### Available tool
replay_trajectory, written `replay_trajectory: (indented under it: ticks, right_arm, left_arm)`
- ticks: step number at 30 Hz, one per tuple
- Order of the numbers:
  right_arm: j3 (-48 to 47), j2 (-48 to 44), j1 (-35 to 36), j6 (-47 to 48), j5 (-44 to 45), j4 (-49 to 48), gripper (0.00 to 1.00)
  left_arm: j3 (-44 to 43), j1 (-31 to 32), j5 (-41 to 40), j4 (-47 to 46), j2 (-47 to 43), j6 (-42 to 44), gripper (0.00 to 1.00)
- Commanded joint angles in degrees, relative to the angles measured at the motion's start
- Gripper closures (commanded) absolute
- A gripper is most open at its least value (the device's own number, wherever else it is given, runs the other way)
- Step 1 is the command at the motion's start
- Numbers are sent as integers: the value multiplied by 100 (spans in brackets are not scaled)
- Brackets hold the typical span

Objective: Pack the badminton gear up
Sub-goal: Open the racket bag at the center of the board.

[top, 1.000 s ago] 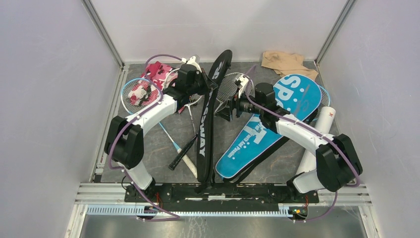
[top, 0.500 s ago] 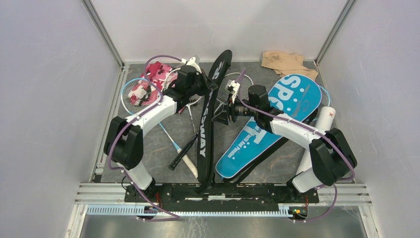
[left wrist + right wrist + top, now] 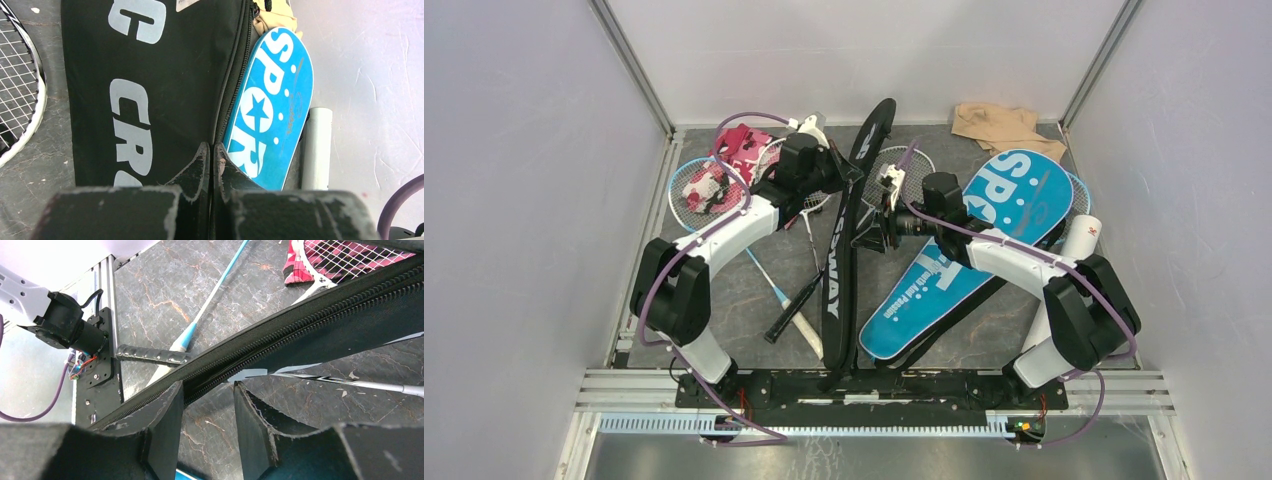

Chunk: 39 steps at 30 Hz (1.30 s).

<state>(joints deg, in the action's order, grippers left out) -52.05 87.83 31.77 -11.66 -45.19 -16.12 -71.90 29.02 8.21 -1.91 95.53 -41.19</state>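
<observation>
Seen from above, one black cover (image 3: 844,240) stands on its edge between the two arms. Its long axis runs from the near rail to the far wall, with the wide end far. One blue cover (image 3: 969,260) lies flat to its right on a slant, narrow end near-left and wide end far-right. One white tube (image 3: 1064,270) lies to the right of it, pointing away and slightly right. Left of the black cover two racket shafts cross: a blue-and-white one (image 3: 769,285) and one with a black grip (image 3: 792,305). A white-rimmed racket head (image 3: 686,195) lies partly over a pink cloth (image 3: 739,148), and one more stringed head (image 3: 906,163) shows right of the cover. The left gripper (image 3: 852,172) sits at the cover's left side near its far end. The right gripper (image 3: 871,238) sits at its right side, further toward the near rail. A beige cloth (image 3: 1004,125) lies in the far right corner.

At the left wrist, the left gripper (image 3: 210,147) has its fingers pressed together on the zip edge of the black cover (image 3: 150,90). The blue cover (image 3: 270,115) and white tube (image 3: 316,145) lie beyond.

At the right wrist, the right gripper (image 3: 207,387) has its fingers apart. The zip edge of the black cover (image 3: 325,325) slants across just at its tips. Whether they touch it I cannot tell.
</observation>
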Motion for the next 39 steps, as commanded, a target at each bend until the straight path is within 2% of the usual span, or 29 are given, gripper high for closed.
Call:
replay_trajectory:
  ticks: [1, 9, 15, 20, 24, 27, 31, 39]
  right_arm:
    - [-94, 11, 35, 72, 170, -104, 53]
    - [-155, 2, 132, 23, 928, 246, 52]
    - [-319, 40, 259, -127, 1323, 389, 46]
    - [-564, 205, 308, -127, 1730, 649, 47]
    - [-869, 292, 272, 239, 2274, 1086, 58]
    - [-1004, 261, 58, 317, 2591, 1371, 77]
    - [-861, 84, -145, 296, 2531, 1326, 99]
    - [-815, -82, -162, 279, 2606, 1361, 100]
  left_arm:
    - [18, 25, 131, -389, -289, -391, 98]
    - [40, 25, 146, -349, -221, -654, 98]
    - [49, 34, 111, -297, -107, -862, 98]
    - [66, 44, 131, -248, -44, -992, 98]
    - [124, 43, 228, -316, -79, -884, 98]
    - [215, 43, 202, -388, -223, -455, 97]
    - [352, 47, 78, -485, -378, 190, 90]
    - [394, 52, -110, -517, -410, 696, 87]
